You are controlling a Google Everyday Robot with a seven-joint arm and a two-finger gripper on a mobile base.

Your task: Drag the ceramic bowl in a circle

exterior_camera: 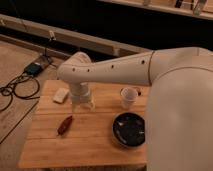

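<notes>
A white robot arm (115, 67) reaches in from the right over a wooden tabletop (90, 147). Its wrist points down, so the pincer (83, 105) hangs well above the wood towards the back left of the board. The pincer's fingers are apart, with nothing between them. The bowl (129, 129) is black, glossy, wide and shallow. It sits on the tabletop well to the right of the pincer as the camera sees it, nearer the front edge and not touching the pincer. A small white cup (129, 96) stands to the pincer's right, just behind the bowl and close to its rim. A small red-brown item (65, 125) lies just in front of the pincer and slightly to its left, and a pale block (61, 95) lies just to its left. Cables (15, 90) trail over the floor beyond the left edge. The step in hand looks like the approach, as the drag has not yet begun. To do it well, the pincer should cross right and forward, then lower over the bowl's nearest rim with one finger inside the wall and one outside. It should close gently and keep the bowl flat on the wood rather than lifting it. The circle is best kept tight and slow, and swung towards the bare wood on the pincer's side. The cup behind could be knocked, the front edge is near, and the glossy rim may slip.
</notes>
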